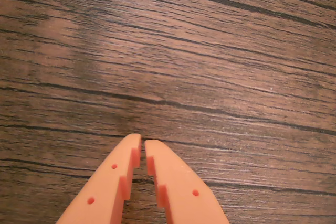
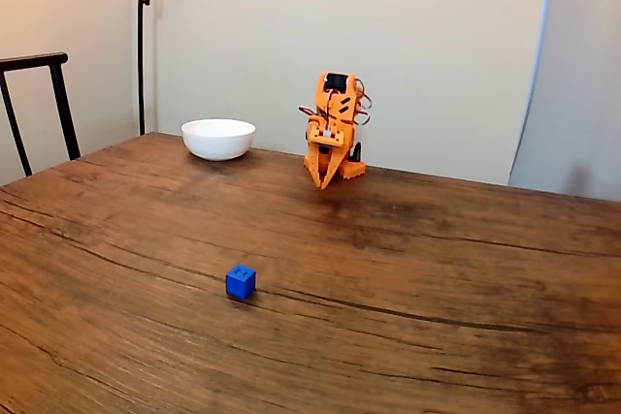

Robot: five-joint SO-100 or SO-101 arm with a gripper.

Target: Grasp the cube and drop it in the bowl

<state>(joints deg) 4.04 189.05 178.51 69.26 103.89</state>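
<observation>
A small bright blue cube (image 2: 241,281) rests on the wooden table (image 2: 437,269), well in front of the arm in the fixed view. A white round bowl (image 2: 218,138) stands at the far edge, to the left of the folded orange arm. My orange gripper (image 2: 323,184) points down at the tabletop near the arm's base, far from the cube. In the wrist view the gripper (image 1: 143,141) has its two fingertips nearly touching, shut with nothing between them, over bare wood.
A dark chair back (image 2: 39,104) stands at the left edge, and a thin lamp pole (image 2: 142,36) rises behind the bowl. A pale wall runs behind the table.
</observation>
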